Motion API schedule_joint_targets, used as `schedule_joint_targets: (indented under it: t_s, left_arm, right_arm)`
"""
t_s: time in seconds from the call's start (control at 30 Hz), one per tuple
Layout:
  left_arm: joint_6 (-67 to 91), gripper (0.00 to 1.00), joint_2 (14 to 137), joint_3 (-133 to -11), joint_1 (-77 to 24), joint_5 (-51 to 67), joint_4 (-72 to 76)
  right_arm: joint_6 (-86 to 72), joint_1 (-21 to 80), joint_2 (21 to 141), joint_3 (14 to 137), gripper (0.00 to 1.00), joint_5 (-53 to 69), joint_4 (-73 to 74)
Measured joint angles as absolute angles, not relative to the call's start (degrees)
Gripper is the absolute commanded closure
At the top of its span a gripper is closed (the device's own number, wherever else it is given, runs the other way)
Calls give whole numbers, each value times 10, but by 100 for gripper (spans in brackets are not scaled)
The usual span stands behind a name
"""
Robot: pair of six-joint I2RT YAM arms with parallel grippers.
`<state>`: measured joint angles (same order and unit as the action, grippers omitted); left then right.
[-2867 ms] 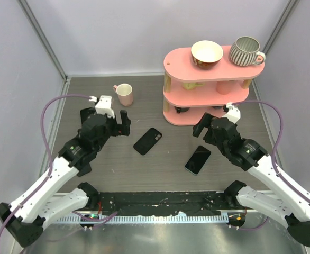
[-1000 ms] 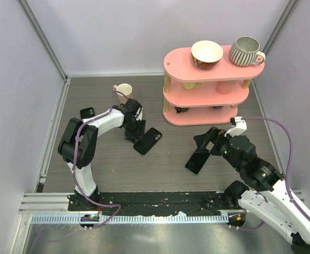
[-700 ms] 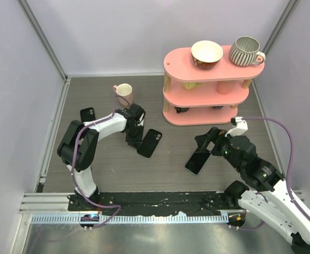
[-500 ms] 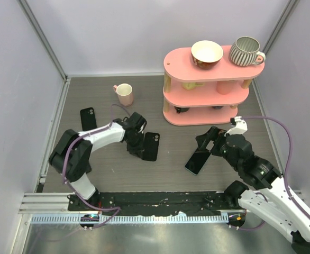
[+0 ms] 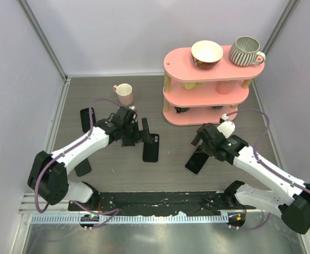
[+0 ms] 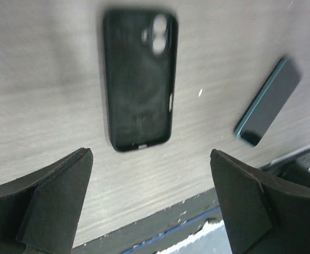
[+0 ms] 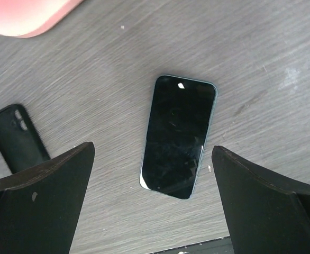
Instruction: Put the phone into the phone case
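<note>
The phone case (image 5: 151, 146) is a matte black shell lying open side up in mid-table, its camera cutout at the far end. It fills the upper left wrist view (image 6: 139, 79). My left gripper (image 5: 137, 131) hovers by its far left end, open and empty (image 6: 149, 206). The phone (image 5: 197, 160) is a glossy black slab lying flat to the right of the case, screen up. My right gripper (image 5: 201, 138) is open above the phone's far end, and the phone (image 7: 179, 135) lies between and ahead of the fingers. The case (image 7: 17, 138) shows at the left of that view.
A pink three-tier shelf (image 5: 205, 84) stands at the back right with a bowl (image 5: 207, 53) and a striped mug (image 5: 246, 51) on top. A pink cup (image 5: 124, 94) stands behind my left gripper. Another flat black phone-like object (image 5: 86, 119) lies at the far left.
The case has been turned from a diagonal lie to a near-to-far lie and shifted slightly nearer. My left gripper has come off its end. My right gripper stayed over the phone.
</note>
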<state>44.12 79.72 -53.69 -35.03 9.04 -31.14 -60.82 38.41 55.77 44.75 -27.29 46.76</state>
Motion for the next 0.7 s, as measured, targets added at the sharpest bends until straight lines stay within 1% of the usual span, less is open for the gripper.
schedule_joint_targets:
  t_s: [0.17, 0.3, 0.57, 0.7]
  left_arm:
    - [379, 0, 778, -631, -282, 47, -332]
    - [336, 0, 773, -670, -236, -14, -345]
    - [309, 0, 776, -639, -233, -17, -370]
    - [308, 0, 776, -635, -233, -11, -372]
  right_arm:
    - [-672, 384, 632, 476, 0, -284, 501]
    - [-706, 384, 689, 500, 0, -287, 510]
    - [-743, 384, 795, 503, 0, -269, 518]
    - [-757, 384, 830, 504, 0, -250, 517]
